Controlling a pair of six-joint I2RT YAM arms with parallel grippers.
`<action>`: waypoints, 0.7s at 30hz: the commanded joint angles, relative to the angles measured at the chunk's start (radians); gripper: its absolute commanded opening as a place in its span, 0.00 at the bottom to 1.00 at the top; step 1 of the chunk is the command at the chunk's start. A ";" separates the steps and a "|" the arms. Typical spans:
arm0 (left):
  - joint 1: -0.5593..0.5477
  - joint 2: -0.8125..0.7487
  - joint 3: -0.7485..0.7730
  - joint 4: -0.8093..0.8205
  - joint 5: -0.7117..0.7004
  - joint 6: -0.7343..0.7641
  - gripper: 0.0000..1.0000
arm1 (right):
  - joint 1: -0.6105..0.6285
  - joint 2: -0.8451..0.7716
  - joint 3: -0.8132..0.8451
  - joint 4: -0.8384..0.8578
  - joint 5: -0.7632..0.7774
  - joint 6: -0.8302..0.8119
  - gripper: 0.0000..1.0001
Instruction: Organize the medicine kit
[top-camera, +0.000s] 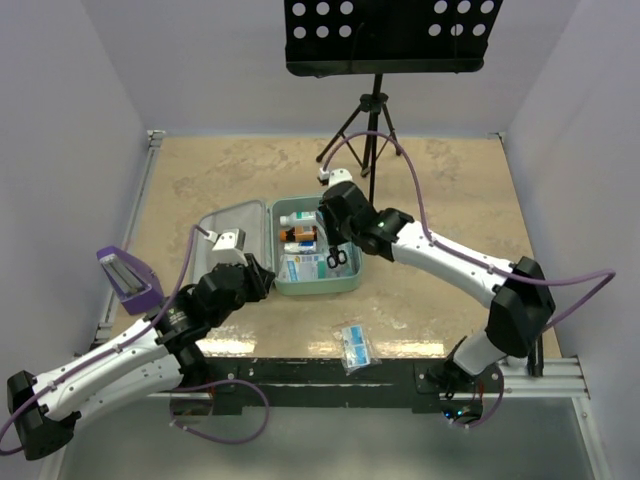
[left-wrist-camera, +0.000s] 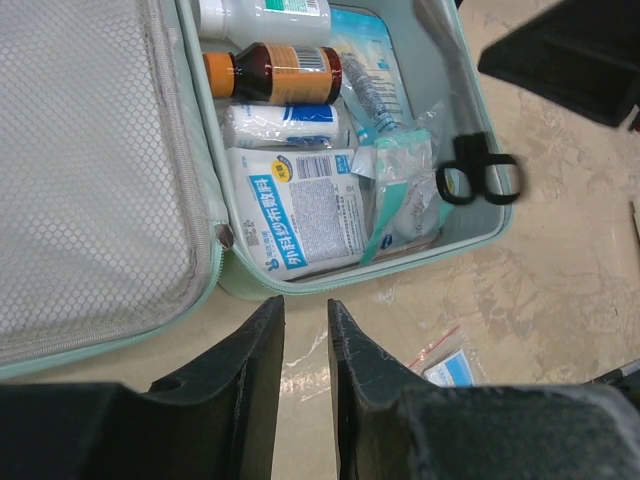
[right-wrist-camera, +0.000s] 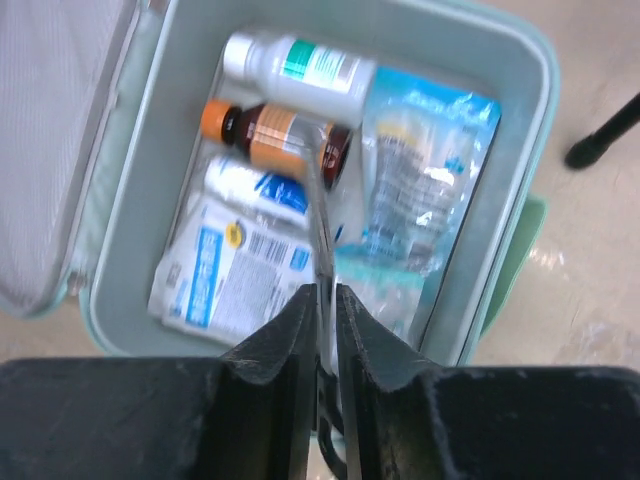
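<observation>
The mint-green medicine kit lies open mid-table, its mesh-lined lid flat to the left. Inside are a white bottle, a brown bottle, a gauze packet and clear plastic pouches. My right gripper hangs over the tray's right half, shut on black-handled scissors. Their blade points into the tray, and the handles hang over its front right part. My left gripper hovers by the kit's front rim, its jaws slightly open with nothing between them.
A purple holder stands at the table's left edge. A small bagged packet lies near the front edge, between the arm bases. A black music stand's tripod rests at the back. White walls enclose the table's left, right and rear.
</observation>
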 joint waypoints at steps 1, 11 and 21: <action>0.001 -0.005 0.045 -0.010 -0.019 0.025 0.29 | -0.082 0.086 0.085 0.091 -0.068 -0.064 0.16; 0.001 -0.002 0.028 -0.005 -0.019 0.022 0.29 | -0.133 0.222 0.122 0.153 -0.103 -0.052 0.17; 0.001 0.063 0.023 0.050 0.001 0.025 0.29 | -0.118 -0.031 -0.057 0.235 -0.068 0.004 0.46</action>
